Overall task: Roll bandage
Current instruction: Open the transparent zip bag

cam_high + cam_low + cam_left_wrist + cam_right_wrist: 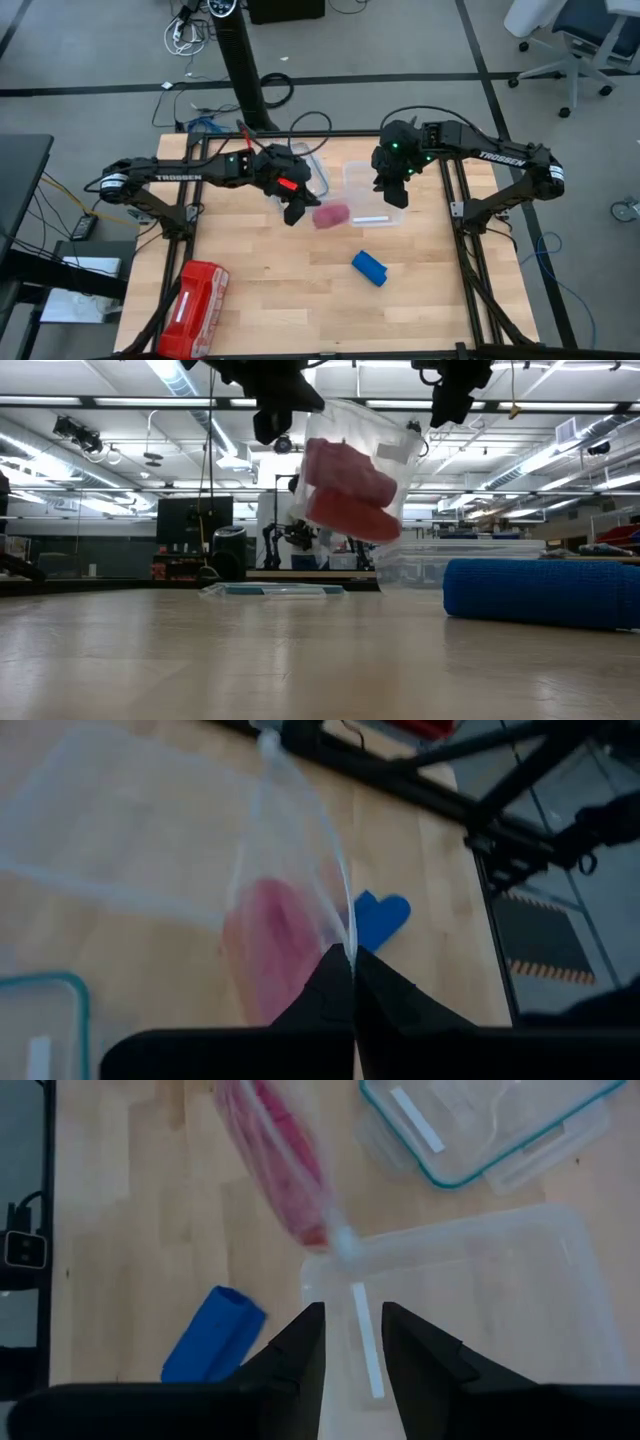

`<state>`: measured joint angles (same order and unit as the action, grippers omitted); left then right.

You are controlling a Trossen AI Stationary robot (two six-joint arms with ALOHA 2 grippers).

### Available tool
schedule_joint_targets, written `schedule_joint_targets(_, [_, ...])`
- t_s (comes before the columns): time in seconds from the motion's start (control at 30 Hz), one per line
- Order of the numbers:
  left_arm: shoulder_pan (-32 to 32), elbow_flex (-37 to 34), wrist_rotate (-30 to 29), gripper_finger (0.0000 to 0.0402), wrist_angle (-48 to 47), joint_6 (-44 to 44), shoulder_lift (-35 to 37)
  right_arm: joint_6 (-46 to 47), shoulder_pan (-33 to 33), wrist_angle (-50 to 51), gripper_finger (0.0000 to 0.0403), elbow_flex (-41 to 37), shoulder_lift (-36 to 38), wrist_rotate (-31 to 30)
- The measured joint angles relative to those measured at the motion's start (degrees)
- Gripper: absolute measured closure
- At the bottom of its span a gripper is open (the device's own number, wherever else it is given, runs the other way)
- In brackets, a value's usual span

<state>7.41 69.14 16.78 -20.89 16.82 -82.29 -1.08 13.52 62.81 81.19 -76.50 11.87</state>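
From above, your bandage lies rolled toward the tabletop's front edge. Level view: the left claw hangs a clear bag. Left wrist: clenched on it. Right wrist: the right claw stands released over a clear tub.

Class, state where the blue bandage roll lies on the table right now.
In the high view the blue bandage roll lies on the wooden table, right of centre, apart from the clear bag of pink rolls.
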Motion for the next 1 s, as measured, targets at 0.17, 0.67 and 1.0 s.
schedule_joint_targets(0.17, [-2.6,0.0,-0.2,0.0401,-4.2,-1.2,0.0,0.1,-1.7,-0.6,0.0303,0.0,-0.5,0.4])
schedule_joint_targets(0.67, [-8.0,0.2,0.8,0.0401,-5.7,1.9,0.3,3.1,-5.6,-4.0,0.0305,0.0,-1.1,-0.1])
schedule_joint_targets(1.0, [-8.4,0.2,-2.0,0.0401,-5.2,1.5,0.1,3.1,-5.6,-4.0,0.0307,0.0,-1.1,-0.1])
